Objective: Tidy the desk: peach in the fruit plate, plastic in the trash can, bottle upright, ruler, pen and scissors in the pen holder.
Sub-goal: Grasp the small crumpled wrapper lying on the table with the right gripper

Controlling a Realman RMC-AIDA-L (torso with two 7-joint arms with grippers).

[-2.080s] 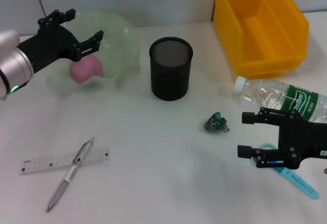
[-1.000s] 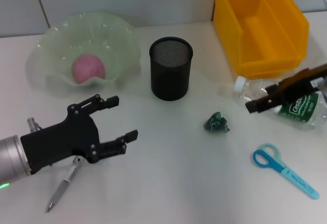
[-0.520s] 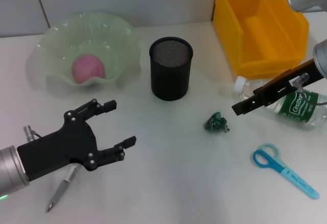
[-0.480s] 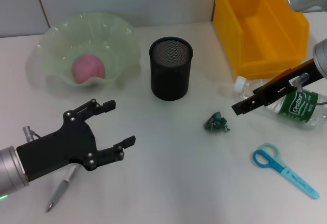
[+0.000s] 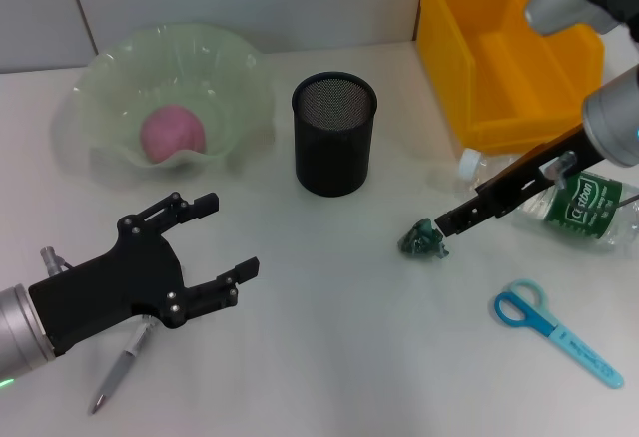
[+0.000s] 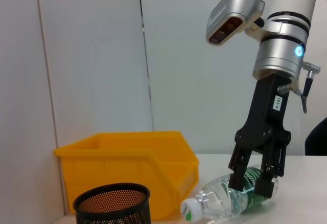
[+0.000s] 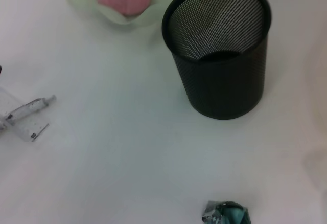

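Observation:
The pink peach [image 5: 172,130] lies in the pale green fruit plate [image 5: 240,68]. The black mesh pen holder [image 5: 334,133] stands at mid-table. A crumpled green plastic wad [image 5: 424,239] lies right of centre, and my right gripper [image 5: 446,222] hangs open just above and beside it. Behind that gripper the clear bottle [image 5: 564,198] lies on its side. Blue scissors [image 5: 554,332] lie at the front right. My left gripper [image 5: 228,234] hovers open over the pen [image 5: 120,372], hiding the ruler in the head view. The ruler's end [image 7: 25,127] shows in the right wrist view.
A yellow bin [image 5: 509,48] stands at the back right, close behind the bottle. The left wrist view shows the right gripper [image 6: 251,185] in front of the bottle [image 6: 225,203], with the pen holder [image 6: 112,206] and the bin [image 6: 127,170] nearby.
My right gripper has moved left and down from over the bottle to the plastic wad. My left gripper has moved from the fruit plate to over the pen.

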